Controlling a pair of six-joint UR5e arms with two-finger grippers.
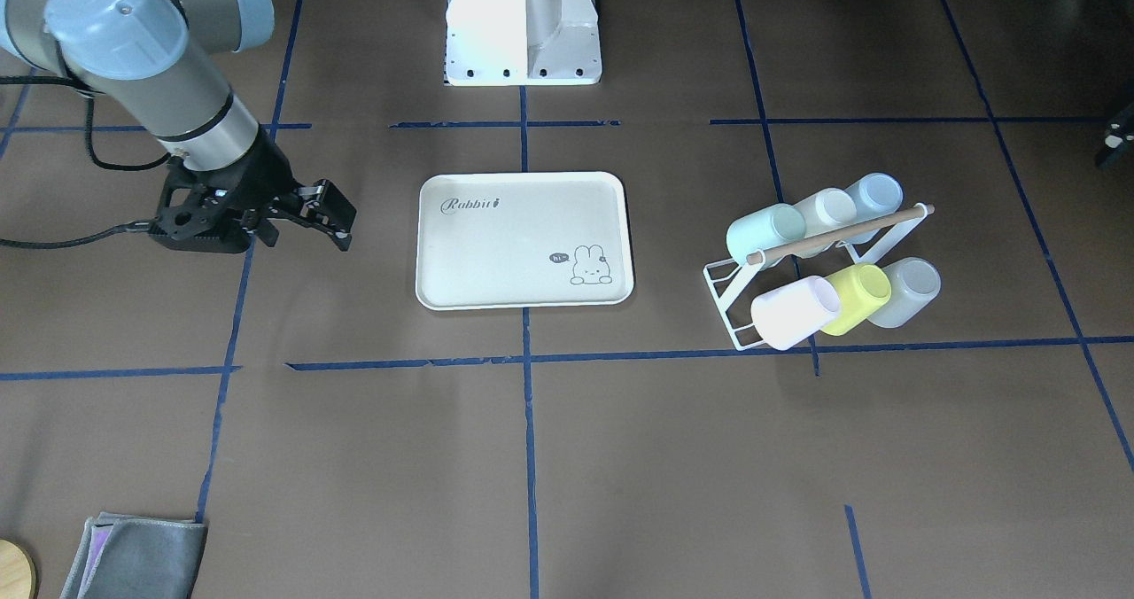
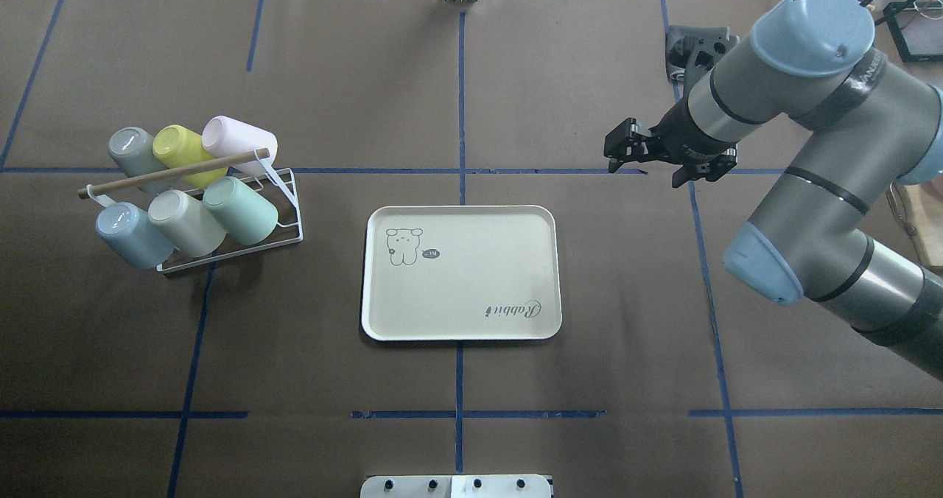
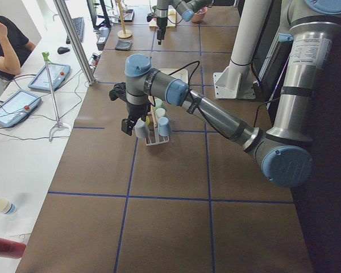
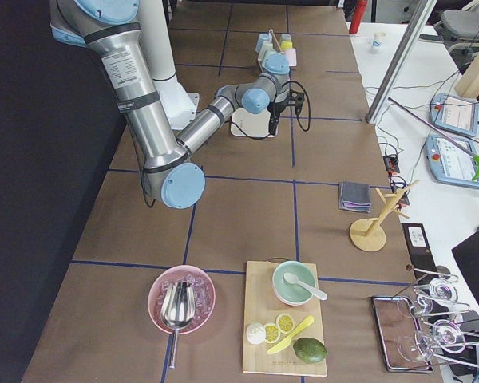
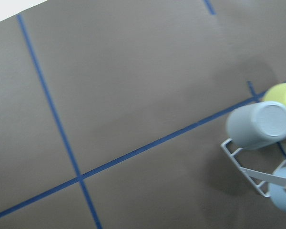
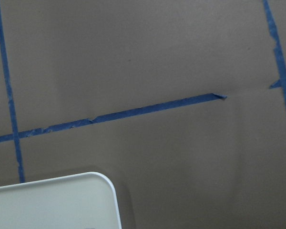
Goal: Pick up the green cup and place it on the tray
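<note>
Item: green cup (image 2: 242,211), one small pale mint tumbler, smooth, without handle, slightly tapered. Location: white wire rack (image 2: 292,205) on the robot's left part of the table, well apart from the tray (image 2: 471,284). The cup lies tilted in the rack's row nearer the robot, at the end closest to the tray. It touches a cream cup (image 2: 184,222) on its other side, and a wooden rod (image 2: 169,172) runs just beyond it. Four further cups share the rack. Destination: the tray, cream with rounded corners and a rabbit drawing, sits at table centre and bears nothing. Right gripper (image 1: 304,231): hangs beyond the tray on the robot's right, fingers apparently spread, holding nothing, far from the rack. Left gripper (image 3: 128,125): seen only from the table's end, near the rack; it is spread. Handling, by judgement: the cup is probably light, stiff plastic, not fragile, with a slick wall that could slide out of a weak pinch, the more so for its taper. Suggested hold: across the body at about mid-length, from the free side facing the tray, with moderate pressure. Draw it off along its own tilt, keeping clear of the rod and the cream neighbour, since a sideways pull may drag the light rack.
</note>
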